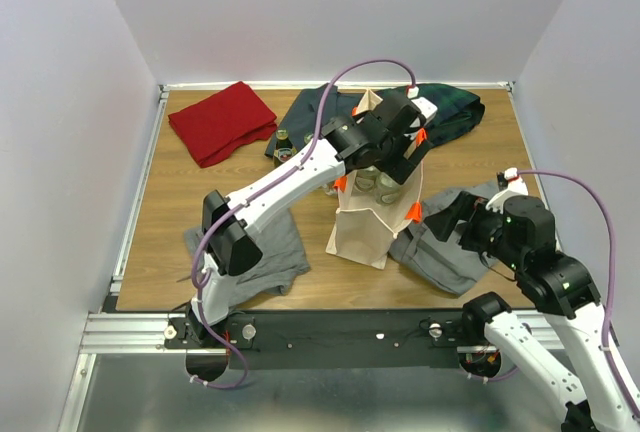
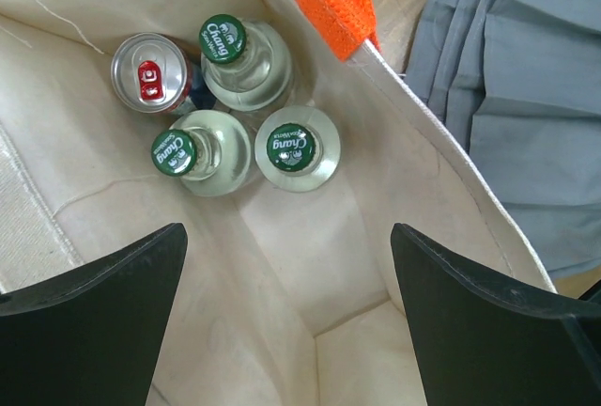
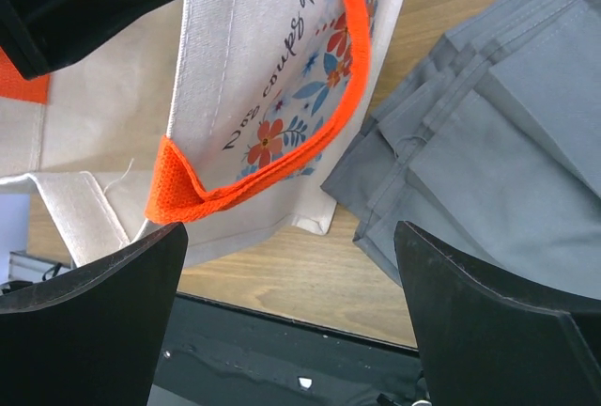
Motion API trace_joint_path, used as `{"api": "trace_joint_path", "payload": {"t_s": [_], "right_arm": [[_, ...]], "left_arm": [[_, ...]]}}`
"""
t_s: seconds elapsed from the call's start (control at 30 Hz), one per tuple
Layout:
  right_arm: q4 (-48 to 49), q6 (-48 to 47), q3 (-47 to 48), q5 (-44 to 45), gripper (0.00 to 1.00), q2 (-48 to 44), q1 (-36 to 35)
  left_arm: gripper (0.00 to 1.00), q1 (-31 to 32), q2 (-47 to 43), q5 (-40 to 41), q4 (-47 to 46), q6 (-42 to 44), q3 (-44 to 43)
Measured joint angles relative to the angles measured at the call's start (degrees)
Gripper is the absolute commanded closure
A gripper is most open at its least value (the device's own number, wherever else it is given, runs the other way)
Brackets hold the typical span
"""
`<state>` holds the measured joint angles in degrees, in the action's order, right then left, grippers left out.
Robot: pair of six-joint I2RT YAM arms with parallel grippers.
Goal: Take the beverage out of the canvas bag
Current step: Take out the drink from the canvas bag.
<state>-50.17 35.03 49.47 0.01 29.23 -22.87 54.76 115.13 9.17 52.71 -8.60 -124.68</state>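
Hovering over the canvas bag (image 1: 360, 237) on the counter (image 1: 170, 202), your left tool (image 2: 286, 237), wide open and empty, faces three green-capped bottles (image 2: 286, 146) and a can (image 2: 146, 72) standing inside, so the reach probably continues by lowering around one neck, the right tool (image 3: 286, 237) hanging open and empty beside the bag.
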Motion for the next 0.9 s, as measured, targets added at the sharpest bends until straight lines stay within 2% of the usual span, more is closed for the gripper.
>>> {"api": "trace_joint_path", "payload": {"t_s": [0.43,0.47,0.8,0.83,0.87,0.9], "right_arm": [[-0.2,0.0,0.0,0.2,0.0,1.4,0.0],[-0.2,0.0,0.0,0.2,0.0,1.4,0.0],[-0.2,0.0,0.0,0.3,0.0,1.4,0.0],[-0.3,0.0,0.0,0.3,0.0,1.4,0.0],[-0.3,0.0,0.0,0.3,0.0,1.4,0.0],[-0.3,0.0,0.0,0.3,0.0,1.4,0.0]], "left_arm": [[0.01,0.0,3.1,-2.5,-1.4,-1.8,-1.2],[0.05,0.0,3.6,-2.6,-1.4,-1.9,-1.5],[0.11,-0.4,6.6,-5.2,-1.2,-2.4,-2.4],[0.12,-0.4,6.6,-5.3,-1.2,-2.4,-2.4],[0.2,-0.4,6.6,-5.4,-1.2,-2.4,-2.4],[0.21,-0.4,6.6,-5.4,-1.2,-2.4,-2.4]]}}
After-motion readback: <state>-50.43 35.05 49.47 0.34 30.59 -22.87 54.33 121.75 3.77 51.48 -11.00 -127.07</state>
